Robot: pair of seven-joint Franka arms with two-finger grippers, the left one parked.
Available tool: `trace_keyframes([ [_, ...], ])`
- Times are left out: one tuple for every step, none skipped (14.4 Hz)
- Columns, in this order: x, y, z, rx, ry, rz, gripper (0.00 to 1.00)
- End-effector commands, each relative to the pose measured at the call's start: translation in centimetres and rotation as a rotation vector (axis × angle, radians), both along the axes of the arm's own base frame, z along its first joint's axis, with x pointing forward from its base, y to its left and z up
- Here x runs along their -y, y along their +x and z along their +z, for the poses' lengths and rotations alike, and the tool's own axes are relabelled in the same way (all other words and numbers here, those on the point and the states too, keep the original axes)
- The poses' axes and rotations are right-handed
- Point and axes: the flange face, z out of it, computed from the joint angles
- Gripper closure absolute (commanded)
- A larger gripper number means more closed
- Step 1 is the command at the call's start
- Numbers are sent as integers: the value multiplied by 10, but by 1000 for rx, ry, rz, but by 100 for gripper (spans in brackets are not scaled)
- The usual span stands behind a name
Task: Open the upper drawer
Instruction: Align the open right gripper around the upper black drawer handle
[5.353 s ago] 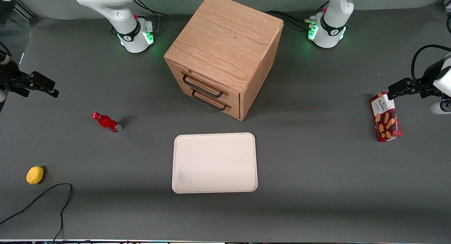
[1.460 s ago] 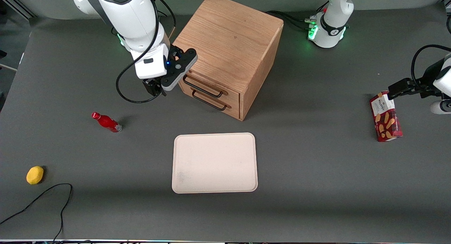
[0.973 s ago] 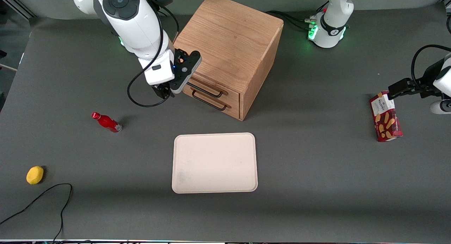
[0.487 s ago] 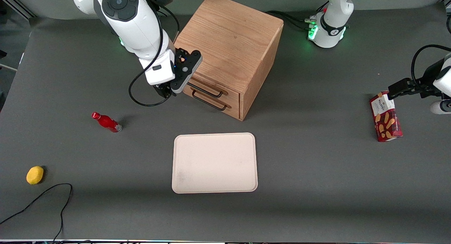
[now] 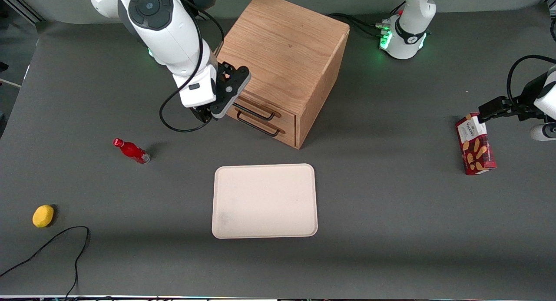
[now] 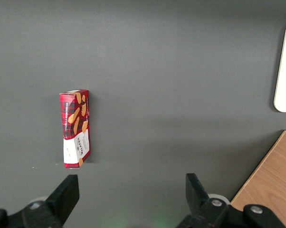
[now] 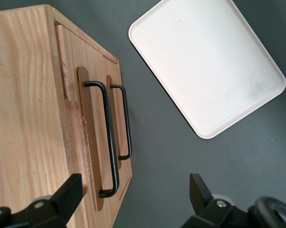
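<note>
The oak cube cabinet (image 5: 282,44) stands at mid-table. The upper drawer (image 5: 260,106) sits flush in its front, with a long black bar handle (image 5: 257,113). The bottom drawer's handle (image 5: 259,128) lies just below it. My right gripper (image 5: 203,114) hangs beside the cabinet's front corner, at the handle's end toward the working arm; the wrist hides that end. In the right wrist view the gripper (image 7: 133,186) is open and empty. One finger (image 7: 69,192) overlaps the cabinet's front edge next to the upper handle (image 7: 109,137), and the lower handle (image 7: 127,123) lies beside it.
A white tray (image 5: 265,201) lies on the grey table in front of the cabinet and shows in the right wrist view (image 7: 209,61). A red bottle (image 5: 131,150), a yellow fruit (image 5: 43,216) and a black cable (image 5: 47,244) lie toward the working arm's end. A red biscuit box (image 5: 474,143) lies toward the parked arm's end.
The right arm came in from the table's edge to the cabinet's front corner. Over the last second it edged a little closer to the upper handle. The drawer has not moved.
</note>
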Motion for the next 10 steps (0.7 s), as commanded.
trace_keyframes([
  [-16, 9, 3, -1, -20, -4, 0],
  [-24, 10, 4, -4, -47, 14, 0],
  [-31, 10, 7, -3, -46, 22, 0],
  [-31, 10, 8, -1, -45, 23, 0],
  [-31, 11, 8, -1, -43, 21, 0],
  [-31, 10, 7, -2, -44, 24, 0],
  [-31, 10, 7, -2, -44, 24, 0],
  [-29, 9, 8, -5, -44, 31, 0],
  [-25, 8, 5, -13, -50, 32, 0],
  [-24, 5, 5, -18, -49, 34, 0],
])
